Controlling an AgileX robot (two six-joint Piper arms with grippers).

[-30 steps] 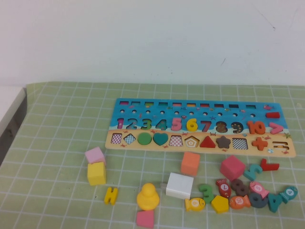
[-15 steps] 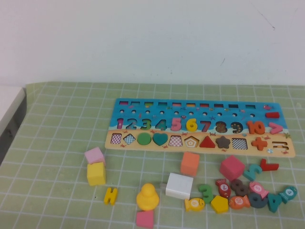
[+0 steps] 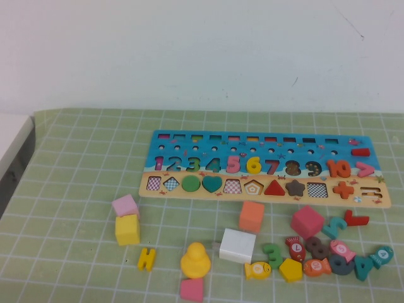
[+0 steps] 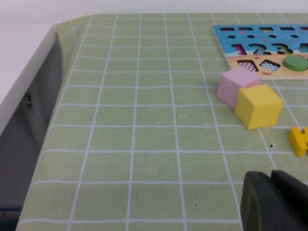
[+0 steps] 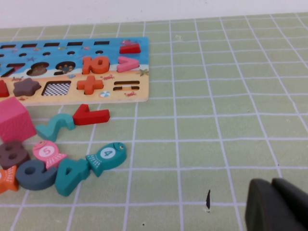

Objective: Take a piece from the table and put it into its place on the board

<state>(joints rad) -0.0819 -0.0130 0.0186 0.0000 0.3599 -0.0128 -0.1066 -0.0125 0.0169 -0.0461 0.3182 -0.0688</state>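
Observation:
The yellow numeral 6 lies in its slot in the numeral row of the board, between the pink 5 and the red 7. The board rests on the green grid table. Neither gripper shows in the high view. In the left wrist view my left gripper is shut and empty, high over bare mat near the table's left front; the board's left end lies beyond it. In the right wrist view my right gripper is shut and empty over bare mat, right of the board's right end.
In front of the board lie a pink cube, a yellow cube, a yellow H, a yellow duck, a white block and an orange cube. Several numerals and fish lie at the front right. The table's left edge drops off.

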